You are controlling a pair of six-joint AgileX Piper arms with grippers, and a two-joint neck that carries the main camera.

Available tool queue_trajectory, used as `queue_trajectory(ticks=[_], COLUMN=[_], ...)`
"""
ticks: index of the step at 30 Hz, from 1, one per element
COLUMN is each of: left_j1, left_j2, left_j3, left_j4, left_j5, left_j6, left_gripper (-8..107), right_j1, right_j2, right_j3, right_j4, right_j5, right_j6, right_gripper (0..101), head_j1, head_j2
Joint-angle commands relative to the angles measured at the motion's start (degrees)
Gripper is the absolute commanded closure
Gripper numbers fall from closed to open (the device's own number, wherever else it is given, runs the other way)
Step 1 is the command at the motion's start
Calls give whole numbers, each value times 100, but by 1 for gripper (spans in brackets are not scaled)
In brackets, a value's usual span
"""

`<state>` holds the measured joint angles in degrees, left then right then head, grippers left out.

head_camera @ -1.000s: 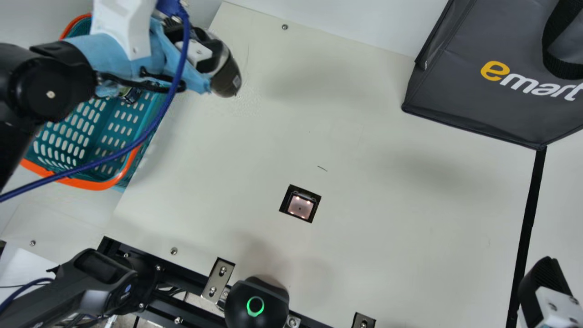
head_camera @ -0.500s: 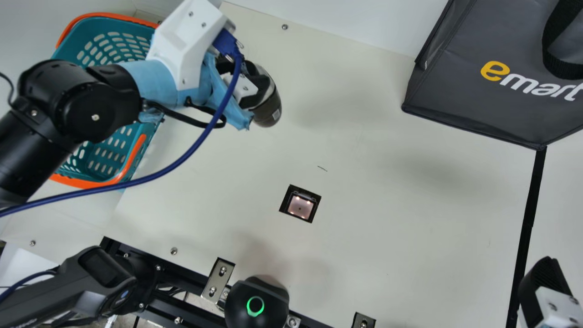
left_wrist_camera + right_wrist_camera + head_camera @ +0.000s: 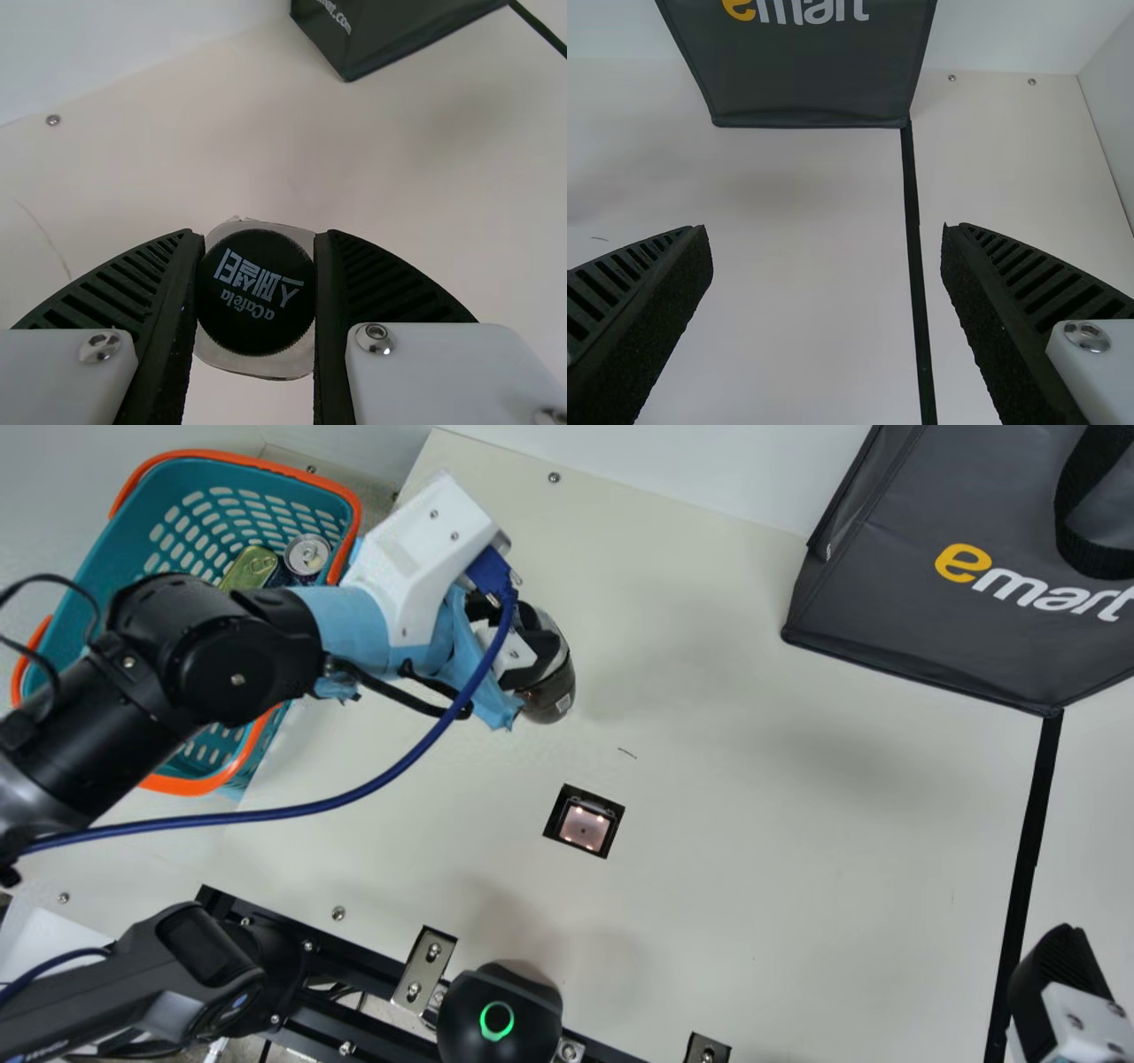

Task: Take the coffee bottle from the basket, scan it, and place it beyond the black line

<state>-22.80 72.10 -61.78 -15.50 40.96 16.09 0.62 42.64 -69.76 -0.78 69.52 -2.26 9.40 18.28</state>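
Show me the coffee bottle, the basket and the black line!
Coffee bottle (image 3: 255,301): left wrist view, on its dark cap.
Basket (image 3: 266,466): main view, on its orange edge.
Black line (image 3: 1033,824): main view, on its middle stretch.

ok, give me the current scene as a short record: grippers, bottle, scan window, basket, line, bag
left_gripper: left gripper closed on the coffee bottle
right_gripper: right gripper open, nothing between its fingers
bottle_location: out of the basket, short of the black line
scan_window: lit square window in the table, uncovered
scan_done: cannot tell
basket_contents: gold-green tin, silver-topped can
bag: dark grey bag, by one end of the visible line
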Motion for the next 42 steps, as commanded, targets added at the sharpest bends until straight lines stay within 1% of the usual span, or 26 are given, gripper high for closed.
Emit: queue_trajectory(ticks=[1,10,19,32,42], left_j1=[-46,-174,-149,-89,-109], left_j2=[14,86,157,281,336], left_j3=[72,396,671,881,907], left_j4=[-33,-154,-336,-562,-610], left_j5=[-23,-206,-420,-705,-847], left_j6=[36,243,480,807,845], left_gripper=[89,89,89,89,55], right_j1=[0,0,0,0,0], right_j2=[0,0,0,0,0], right_j3=[0,0,0,0,0], right_j4=[0,0,0,0,0], right_j5=[0,0,0,0,0], right_j6=[0,0,0,0,0], right_gripper=[10,10,10,10,10], head_j1=[-148,-148,-148,-148,-148], head_j2=[14,14,14,14,14])
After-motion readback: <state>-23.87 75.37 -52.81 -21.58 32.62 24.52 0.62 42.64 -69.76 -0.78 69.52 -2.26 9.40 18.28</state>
